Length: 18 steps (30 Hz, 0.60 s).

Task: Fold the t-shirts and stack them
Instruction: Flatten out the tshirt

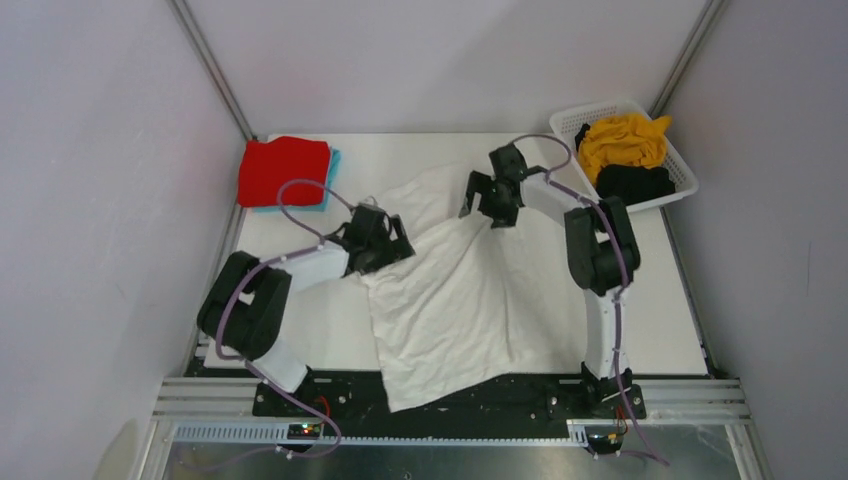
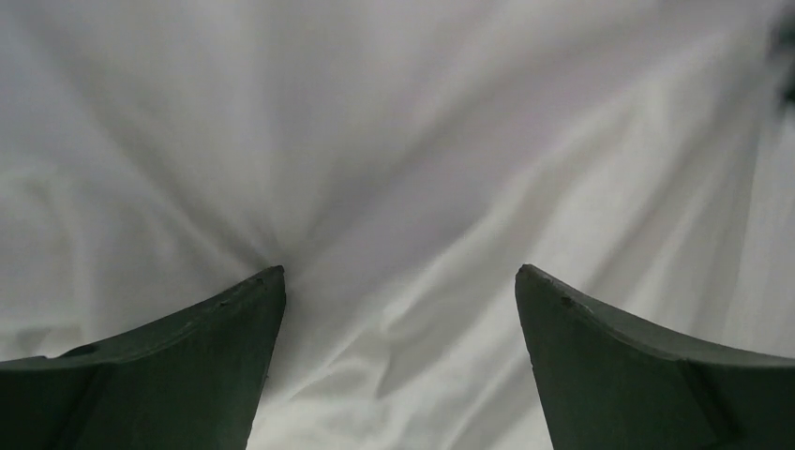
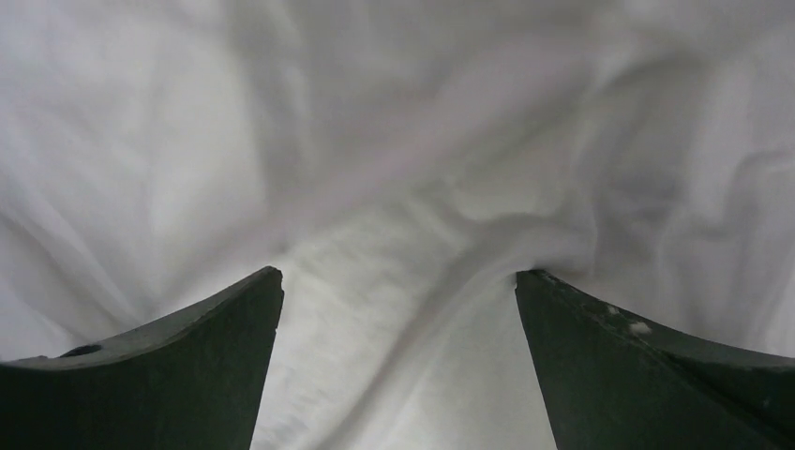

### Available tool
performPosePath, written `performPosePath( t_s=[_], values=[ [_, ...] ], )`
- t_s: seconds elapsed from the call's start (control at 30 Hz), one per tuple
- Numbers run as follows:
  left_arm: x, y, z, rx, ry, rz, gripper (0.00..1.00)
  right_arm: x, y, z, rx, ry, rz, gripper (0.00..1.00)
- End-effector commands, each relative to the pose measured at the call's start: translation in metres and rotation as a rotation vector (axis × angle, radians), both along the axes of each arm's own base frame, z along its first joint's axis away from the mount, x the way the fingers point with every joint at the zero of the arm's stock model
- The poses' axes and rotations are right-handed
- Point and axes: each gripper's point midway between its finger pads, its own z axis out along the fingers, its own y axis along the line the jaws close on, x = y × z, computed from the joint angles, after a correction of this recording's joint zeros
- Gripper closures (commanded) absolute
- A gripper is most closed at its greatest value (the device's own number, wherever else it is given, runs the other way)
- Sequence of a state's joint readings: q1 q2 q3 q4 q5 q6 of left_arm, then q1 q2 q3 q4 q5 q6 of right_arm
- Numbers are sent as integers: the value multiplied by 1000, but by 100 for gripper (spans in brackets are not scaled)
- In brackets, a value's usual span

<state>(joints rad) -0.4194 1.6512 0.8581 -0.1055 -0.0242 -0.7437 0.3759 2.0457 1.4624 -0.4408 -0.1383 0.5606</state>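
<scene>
Top view, white t-shirt (image 1: pixel 450 300): spread out rumpled in the middle of the table (image 1: pixel 660 300), near hem hanging over the front edge.
Top view, your left gripper (image 1: pixel 385 245): at the shirt's left edge, jaws released and wide.
Top view, your right gripper (image 1: pixel 490 205): at the shirt's far edge, jaws wide too.
Top view, stack: red t-shirt (image 1: pixel 283 168) folded on the light blue t-shirt (image 1: pixel 333 165), far left corner.
Top view, basket (image 1: pixel 680 170): far right, yellow t-shirt (image 1: pixel 622 138) and black t-shirt (image 1: pixel 632 183) inside.
Left wrist: your fingers (image 2: pixel 187 356) are spread, creased white cloth between them.
Right wrist: fingers (image 3: pixel 178 361) apart over bunched white folds.

A white slotted plastic basket (image 1: pixel 682 172) sits at the far right corner of a white table (image 1: pixel 660 320). Plain grey walls (image 1: pixel 100 150) surround it; a metal rail (image 1: pixel 450 432) spans the near edge.
</scene>
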Motion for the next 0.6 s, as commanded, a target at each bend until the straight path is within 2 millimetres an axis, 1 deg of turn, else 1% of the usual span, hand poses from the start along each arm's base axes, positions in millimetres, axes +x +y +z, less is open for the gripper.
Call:
performPosePath(
  t_s=[0.0,0.03,0.07,0.1,0.13,0.17,0.2,0.23,0.27,0.3,0.33,0.37,0.4,0.43,0.47,0.5,0.53,0.57],
  values=[
    [-131,-31,-55,22,356,-156,0,45,25,-12,23,47,150,1],
    [-149,-54,-53,-3,380,-239,0,47,30,-8,30,75,176,1],
    [-166,-70,-55,0,403,-304,0,73,43,-2,49,33,194,1],
    [-168,-86,-51,-19,401,-357,0,69,46,-29,43,110,216,1],
    [-179,-102,-46,-27,397,-430,0,99,63,9,83,-9,233,1],
    [-175,-119,-39,-37,369,-483,0,101,68,-12,88,19,239,1],
    [-184,-134,-33,-50,358,-550,0,113,82,13,150,-52,266,1],
    [-179,-152,-21,-64,314,-611,0,126,91,24,195,-114,272,1],
    [-189,-165,-15,-78,304,-672,0,120,97,20,236,-98,288,1],
    [-186,-179,-3,-94,264,-720,1,135,106,51,287,-214,305,1],
    [-191,-186,2,-97,249,-753,0,127,108,41,300,-195,320,0],
    [-190,-189,10,-103,220,-766,0,130,110,62,301,-257,342,1],
    [-189,-185,9,-86,208,-754,0,128,106,66,259,-270,366,1],
    [-186,-182,20,-91,171,-747,0,130,105,92,242,-323,382,1],
    [-184,-170,17,-53,155,-717,0,127,97,96,191,-321,394,1],
    [-174,-163,31,-36,86,-678,0,127,91,120,175,-359,394,1],
    [-174,-151,41,-26,59,-650,0,121,82,145,142,-390,388,1],
    [-164,-140,44,10,17,-595,0,116,72,145,121,-371,377,1]
  ],
)
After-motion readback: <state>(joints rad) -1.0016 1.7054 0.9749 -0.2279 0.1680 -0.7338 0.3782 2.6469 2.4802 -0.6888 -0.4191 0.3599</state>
